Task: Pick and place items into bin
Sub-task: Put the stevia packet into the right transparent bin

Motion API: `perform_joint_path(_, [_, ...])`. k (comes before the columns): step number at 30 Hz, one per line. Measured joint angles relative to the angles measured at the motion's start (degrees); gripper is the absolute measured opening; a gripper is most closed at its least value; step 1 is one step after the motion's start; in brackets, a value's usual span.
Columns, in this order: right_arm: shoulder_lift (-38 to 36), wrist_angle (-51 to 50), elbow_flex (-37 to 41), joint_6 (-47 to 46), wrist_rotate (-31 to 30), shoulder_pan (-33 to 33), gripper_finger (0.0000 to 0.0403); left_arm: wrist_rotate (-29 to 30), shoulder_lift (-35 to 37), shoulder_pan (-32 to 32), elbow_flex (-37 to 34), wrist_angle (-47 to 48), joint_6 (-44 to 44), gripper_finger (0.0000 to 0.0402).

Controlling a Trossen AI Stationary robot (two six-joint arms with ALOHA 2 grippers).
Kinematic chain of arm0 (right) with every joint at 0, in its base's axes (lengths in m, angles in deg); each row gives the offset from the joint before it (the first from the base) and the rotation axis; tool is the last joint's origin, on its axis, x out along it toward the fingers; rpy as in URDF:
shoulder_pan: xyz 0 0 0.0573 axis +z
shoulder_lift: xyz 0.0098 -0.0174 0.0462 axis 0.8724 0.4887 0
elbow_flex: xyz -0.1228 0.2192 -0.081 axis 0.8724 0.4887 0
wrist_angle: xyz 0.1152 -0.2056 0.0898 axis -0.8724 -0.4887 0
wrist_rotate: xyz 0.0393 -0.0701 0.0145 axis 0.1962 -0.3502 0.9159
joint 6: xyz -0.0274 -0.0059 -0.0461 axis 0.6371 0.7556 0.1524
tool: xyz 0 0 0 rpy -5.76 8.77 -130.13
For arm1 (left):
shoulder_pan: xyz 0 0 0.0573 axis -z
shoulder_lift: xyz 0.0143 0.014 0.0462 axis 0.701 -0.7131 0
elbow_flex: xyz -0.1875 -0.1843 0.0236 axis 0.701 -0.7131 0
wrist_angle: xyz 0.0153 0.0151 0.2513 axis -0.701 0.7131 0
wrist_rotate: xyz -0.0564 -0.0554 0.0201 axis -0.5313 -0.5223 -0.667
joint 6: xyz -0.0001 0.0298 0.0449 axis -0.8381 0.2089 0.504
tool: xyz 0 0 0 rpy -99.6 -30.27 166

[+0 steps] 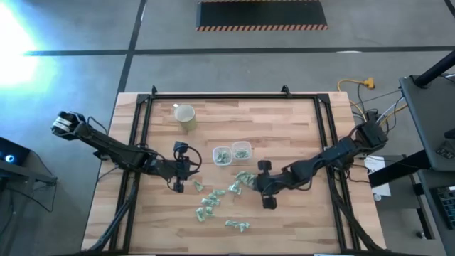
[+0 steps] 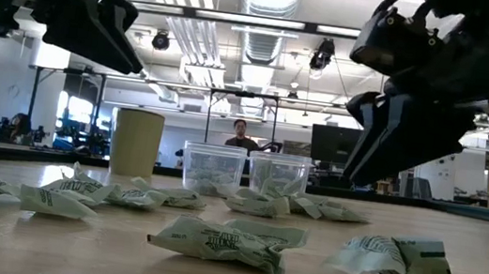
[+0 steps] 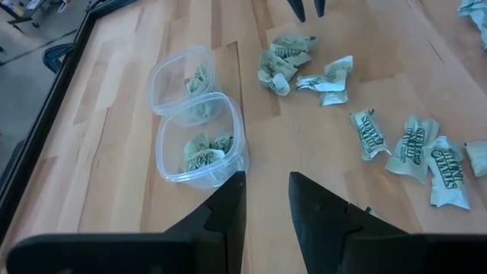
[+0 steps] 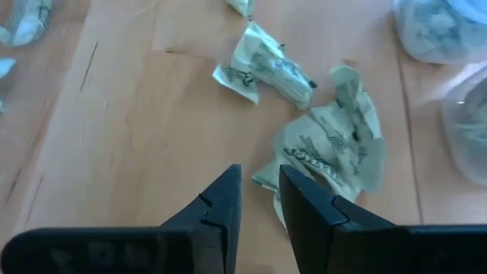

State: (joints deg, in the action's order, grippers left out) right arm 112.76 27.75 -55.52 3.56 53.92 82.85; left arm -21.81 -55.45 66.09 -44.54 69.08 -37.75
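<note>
Several pale green-and-white wrapped items [image 1: 208,203] lie loose on the wooden table [image 1: 298,121], some by the near edge [image 2: 221,240]. Two clear plastic bins [image 1: 222,156] [image 1: 242,151] stand side by side mid-table, each with a few items inside [image 3: 199,152]. My left gripper [image 3: 266,183] hangs open above the table, left of the bins [image 1: 190,168], with nothing between its fingers. My right gripper [image 4: 259,179] [image 1: 256,183] is open too, slanting down over a small heap of items [image 4: 329,148] in front of the right bin. It hangs clear of the table [image 2: 363,172].
A beige cup [image 1: 185,117] stands upright at the far left of the table [image 2: 136,142]. A black frame rail [image 1: 234,97] runs around the tabletop. Bare wood lies at the far right and near left. People sit in the room beyond.
</note>
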Motion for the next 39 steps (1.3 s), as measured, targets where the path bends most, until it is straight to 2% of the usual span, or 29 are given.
perform_joint_path(5, [3.6,1.5,-0.3,3.3,-0.2,-0.4,0.0082,0.0,0.0,0.0,0.0,0.0,0.0,0.0084])
perform_joint_path(13, [2.7,1.5,-0.5,3.8,-1.6,-0.7,0.0082,0.0,0.0,0.1,0.0,0.0,0.1,0.0084])
perform_joint_path(33, [6.1,1.8,-0.4,-0.6,-2.5,-1.5,0.0082,0.0,0.0,0.2,0.0,0.0,0.0,0.0084])
perform_joint_path(39, [6.2,1.8,-0.4,-0.8,0.2,-1.8,0.0081,0.0,0.0,0.2,0.0,0.0,0.0,0.0084])
